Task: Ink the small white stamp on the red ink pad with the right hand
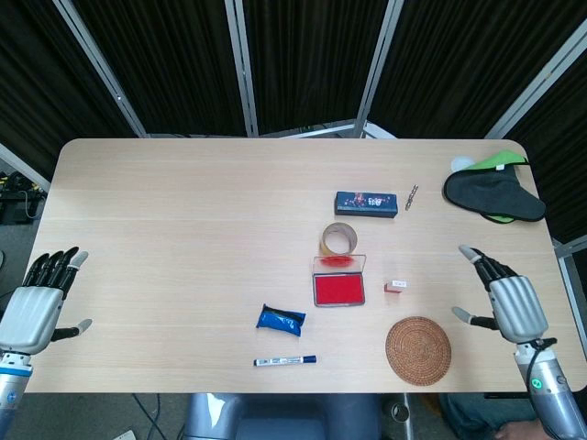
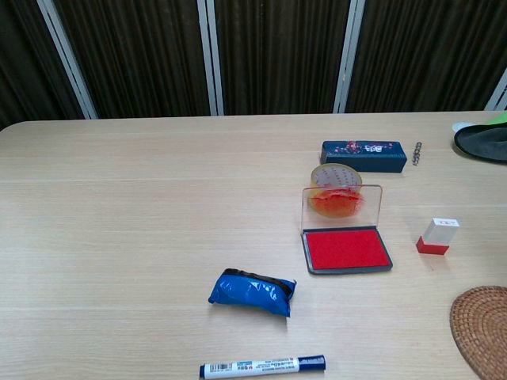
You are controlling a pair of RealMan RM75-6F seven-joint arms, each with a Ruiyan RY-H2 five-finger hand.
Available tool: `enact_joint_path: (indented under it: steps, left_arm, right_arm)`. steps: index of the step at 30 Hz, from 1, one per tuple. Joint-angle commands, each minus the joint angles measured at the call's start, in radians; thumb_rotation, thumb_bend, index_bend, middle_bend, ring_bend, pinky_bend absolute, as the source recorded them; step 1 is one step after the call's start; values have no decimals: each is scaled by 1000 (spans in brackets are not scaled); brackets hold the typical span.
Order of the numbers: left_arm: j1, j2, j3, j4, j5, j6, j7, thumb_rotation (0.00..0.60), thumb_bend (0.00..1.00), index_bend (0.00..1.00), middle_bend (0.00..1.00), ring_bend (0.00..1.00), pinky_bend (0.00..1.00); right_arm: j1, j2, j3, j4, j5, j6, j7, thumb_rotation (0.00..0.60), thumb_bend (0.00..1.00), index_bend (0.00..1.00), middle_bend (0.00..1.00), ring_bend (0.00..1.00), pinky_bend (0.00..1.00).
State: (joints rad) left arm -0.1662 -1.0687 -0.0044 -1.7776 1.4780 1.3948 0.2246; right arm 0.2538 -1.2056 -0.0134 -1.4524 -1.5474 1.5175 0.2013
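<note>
The small white stamp (image 1: 395, 286) (image 2: 438, 236), with a red base, stands upright on the table just right of the red ink pad (image 1: 338, 290) (image 2: 347, 248), whose clear lid stands open. My right hand (image 1: 511, 301) is well to the right of the stamp, near the table's right edge, fingers spread and holding nothing. Over the table's left edge, near the front corner, my left hand (image 1: 37, 301) also hangs with fingers apart and empty. Neither hand shows in the chest view.
A tape roll (image 1: 340, 239) sits behind the pad, with a dark blue box (image 1: 365, 203) further back. A woven coaster (image 1: 418, 350) lies in front of the stamp. A blue pouch (image 1: 280, 320) and a marker (image 1: 285, 360) lie front centre. A dark cloth (image 1: 493, 194) is at the back right.
</note>
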Motion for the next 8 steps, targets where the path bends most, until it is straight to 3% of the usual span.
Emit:
enact_joint_path:
  steps: [1, 8]
  left_arm:
    - [9, 7, 5, 8, 35, 28, -32, 600, 0, 0, 0, 0, 0]
    - [25, 23, 17, 17, 83, 61, -81, 600, 0, 0, 0, 0, 0]
  right_arm:
    - [-42, 20, -23, -20, 29, 5, -7, 600, 0, 0, 0, 0, 0]
    - [-105, 8, -38, 12, 30, 41, -86, 600, 0, 0, 0, 0, 0]
